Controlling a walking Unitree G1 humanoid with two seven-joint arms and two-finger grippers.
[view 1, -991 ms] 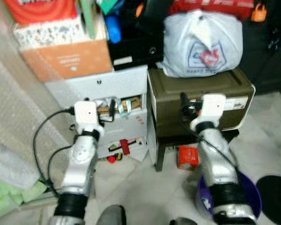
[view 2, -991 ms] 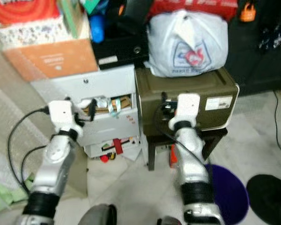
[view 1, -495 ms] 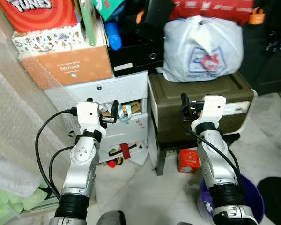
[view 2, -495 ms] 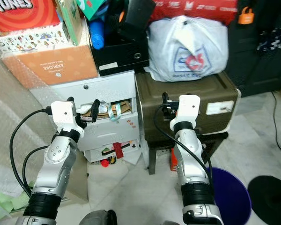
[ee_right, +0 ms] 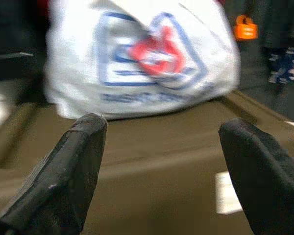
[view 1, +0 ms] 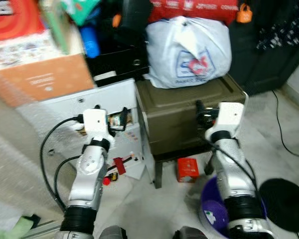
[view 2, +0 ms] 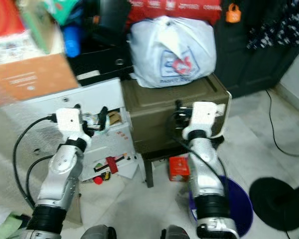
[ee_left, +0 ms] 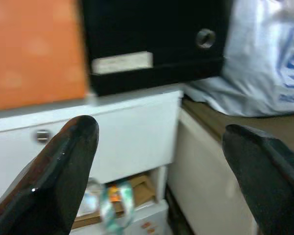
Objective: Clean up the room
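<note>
Both the left gripper (ee_left: 161,161) and right gripper (ee_right: 161,161) are spread wide, holding nothing. Advancing could knock the white plastic bag (view 1: 188,46) off the olive chest (view 1: 189,117).

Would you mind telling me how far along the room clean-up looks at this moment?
Nothing visible shows a finished part. Both grippers are open and hold nothing: the left gripper faces the white drawer unit, the right gripper faces the white plastic bag on the olive case. Clutter remains: a small red box on the floor under the case, and a red item and papers by the drawers.
</note>
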